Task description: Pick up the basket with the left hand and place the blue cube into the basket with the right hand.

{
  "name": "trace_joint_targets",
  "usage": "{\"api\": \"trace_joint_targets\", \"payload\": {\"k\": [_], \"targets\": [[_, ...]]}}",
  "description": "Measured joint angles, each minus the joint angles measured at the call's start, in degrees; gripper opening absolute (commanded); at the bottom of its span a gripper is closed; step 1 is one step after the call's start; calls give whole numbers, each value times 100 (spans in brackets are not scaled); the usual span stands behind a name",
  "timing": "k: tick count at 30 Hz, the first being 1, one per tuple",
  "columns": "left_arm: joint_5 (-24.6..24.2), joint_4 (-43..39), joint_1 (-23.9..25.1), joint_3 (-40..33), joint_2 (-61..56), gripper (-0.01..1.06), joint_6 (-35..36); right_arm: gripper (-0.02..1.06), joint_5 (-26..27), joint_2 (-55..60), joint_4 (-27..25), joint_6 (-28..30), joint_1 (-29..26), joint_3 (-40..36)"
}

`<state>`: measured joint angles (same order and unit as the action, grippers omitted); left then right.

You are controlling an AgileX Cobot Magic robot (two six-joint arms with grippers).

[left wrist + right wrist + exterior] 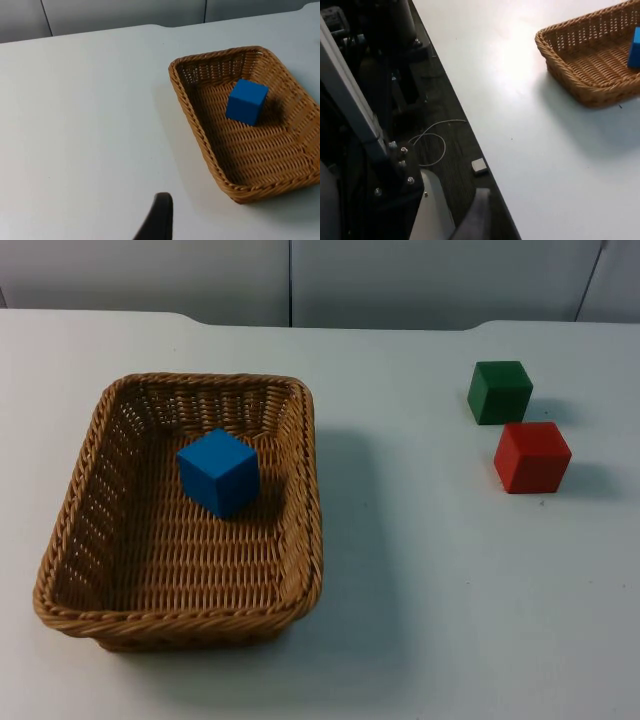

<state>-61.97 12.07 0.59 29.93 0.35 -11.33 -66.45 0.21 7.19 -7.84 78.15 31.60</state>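
So the brown woven wicker basket point(178, 515) is sitting flat on the white table top point(450, 590), and the blue cube point(219, 471) is already inside it, resting on the basket floor toward the far wall, turned a bit so one corner faces the camera.

Off to the side, well apart from the basket, there's a dark green cube point(499, 391) and a red cube point(531, 456) just beside each other, green one nearer the grey partition wall point(300, 280).

Left gripper point(159, 220): one black fingertip is all I can see of it, hanging over bare table. The basket point(248, 125) lies ahead of it and off to one side, well apart, with the blue cube point(246, 101) in it. Not touching anything. Can't tell how far its fingers are spread.

Right gripper point(476, 215): same deal, one dark fingertip, right at the table's edge with the dark floor point(440, 145) beside it. The basket point(592, 55) is far ahead of it, and a sliver of the blue cube point(635, 47) peeks out. Holding nothing that I can see, and its opening can't be judged either.
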Motion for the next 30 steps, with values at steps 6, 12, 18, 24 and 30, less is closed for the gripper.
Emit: {"api": "trace_joint_targets", "payload": {"k": [6, 12, 18, 24, 30], "targets": [[0, 0, 0, 0, 0, 81, 0, 82, 45, 0, -117, 476, 0, -35], [0, 0, 0, 0, 0, 81, 0, 82, 286, 0, -464, 905, 0, -171], [0, 0, 0, 0, 0, 81, 10, 82, 378, -9, -581, 1031, 0, -223], [0, 0, 0, -11, 0, 81, 10, 82, 382, -9, -581, 1033, 0, -223], [0, 0, 0, -10, 0, 81, 10, 82, 392, -9, -537, 784, 0, -223]]}}
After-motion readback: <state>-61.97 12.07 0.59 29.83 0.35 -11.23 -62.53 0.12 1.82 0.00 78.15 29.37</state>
